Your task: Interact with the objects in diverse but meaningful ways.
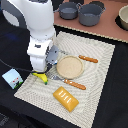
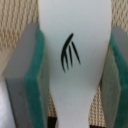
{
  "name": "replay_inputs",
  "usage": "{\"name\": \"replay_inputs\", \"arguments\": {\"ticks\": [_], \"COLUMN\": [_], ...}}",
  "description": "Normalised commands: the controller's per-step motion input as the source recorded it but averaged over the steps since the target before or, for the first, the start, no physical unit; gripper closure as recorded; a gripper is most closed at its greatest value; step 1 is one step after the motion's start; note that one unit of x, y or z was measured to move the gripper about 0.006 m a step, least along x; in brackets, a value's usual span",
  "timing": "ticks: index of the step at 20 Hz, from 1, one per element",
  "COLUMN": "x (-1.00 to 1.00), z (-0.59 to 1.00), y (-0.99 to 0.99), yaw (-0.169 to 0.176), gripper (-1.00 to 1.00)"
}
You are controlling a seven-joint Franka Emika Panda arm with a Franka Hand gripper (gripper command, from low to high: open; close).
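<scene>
- Ext. view: bright, even light, low-res, soft all over; edges of pics blur.
- White arm nearly blown out, faint glare on top.
- Soft shadow under arm onto striped mat; black table swallows detail.
- Wrist view: v. close, out of focus; white tube flat, shadowless; green pads smeared.
</scene>
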Motion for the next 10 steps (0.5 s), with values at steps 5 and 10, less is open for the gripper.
{"name": "replay_inputs", "arguments": {"ticks": [5,10], "x": [-0.48,-0.27], "z": [1.0,0.87], "y": [0.62,0.59], "yaw": [-0.063,-0.009], "gripper": [1.0,1.0]}}
